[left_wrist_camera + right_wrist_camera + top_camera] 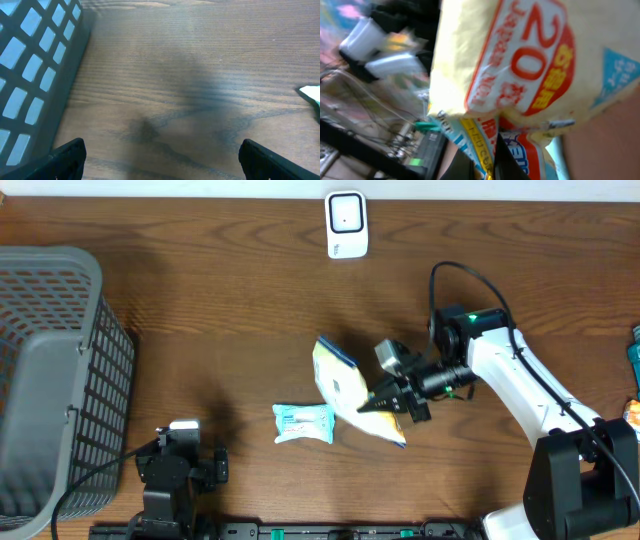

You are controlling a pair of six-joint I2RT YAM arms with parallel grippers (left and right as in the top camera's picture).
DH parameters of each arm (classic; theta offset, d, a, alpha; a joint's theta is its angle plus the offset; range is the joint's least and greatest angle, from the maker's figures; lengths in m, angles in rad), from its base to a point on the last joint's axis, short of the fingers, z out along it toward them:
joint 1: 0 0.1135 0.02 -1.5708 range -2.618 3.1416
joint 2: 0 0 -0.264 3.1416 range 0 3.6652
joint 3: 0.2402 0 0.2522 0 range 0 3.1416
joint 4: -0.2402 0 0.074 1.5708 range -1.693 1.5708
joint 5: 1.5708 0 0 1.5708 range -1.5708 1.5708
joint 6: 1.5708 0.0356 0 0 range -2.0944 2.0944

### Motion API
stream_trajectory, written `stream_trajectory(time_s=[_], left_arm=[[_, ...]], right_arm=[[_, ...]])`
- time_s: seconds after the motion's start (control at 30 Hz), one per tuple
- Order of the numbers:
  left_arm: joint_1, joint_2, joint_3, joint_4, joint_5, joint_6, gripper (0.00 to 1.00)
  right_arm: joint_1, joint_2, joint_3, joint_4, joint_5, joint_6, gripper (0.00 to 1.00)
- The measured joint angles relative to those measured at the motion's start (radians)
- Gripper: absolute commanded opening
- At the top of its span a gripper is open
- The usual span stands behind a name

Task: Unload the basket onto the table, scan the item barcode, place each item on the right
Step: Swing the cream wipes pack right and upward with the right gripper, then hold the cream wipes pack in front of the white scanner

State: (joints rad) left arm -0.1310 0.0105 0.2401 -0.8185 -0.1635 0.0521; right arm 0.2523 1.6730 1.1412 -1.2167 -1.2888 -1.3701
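My right gripper [378, 402] is shut on the lower edge of a yellow and white bag [340, 378] and holds it tilted above the middle of the table. In the right wrist view the bag [520, 55] fills the frame, with a red "20" printed on it, and its edge is pinched between my dark fingertips [510, 160]. No barcode shows on it. A white scanner [346, 225] stands at the table's far edge, well beyond the bag. My left gripper [185, 470] rests at the front left, open and empty, its jaws wide apart over bare wood [172, 165].
A small blue and white packet [303, 423] lies on the table just left of the held bag; its corner [311, 93] shows in the left wrist view. A grey mesh basket [55, 370] stands at the left edge. More items [633, 355] sit at the right edge.
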Motion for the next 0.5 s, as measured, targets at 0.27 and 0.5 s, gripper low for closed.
stream_trajectory(time_s=[0.27,0.5], left_arm=[[0.000,0.000,0.000,0.000,0.000,0.000,0.98],[0.000,0.000,0.000,0.000,0.000,0.000,0.98]], right_arm=[[0.014,0.000,0.002,0.463,0.445,0.904,0.01],[0.033,0.000,0.042,0.498,0.746,1.181,0.01]])
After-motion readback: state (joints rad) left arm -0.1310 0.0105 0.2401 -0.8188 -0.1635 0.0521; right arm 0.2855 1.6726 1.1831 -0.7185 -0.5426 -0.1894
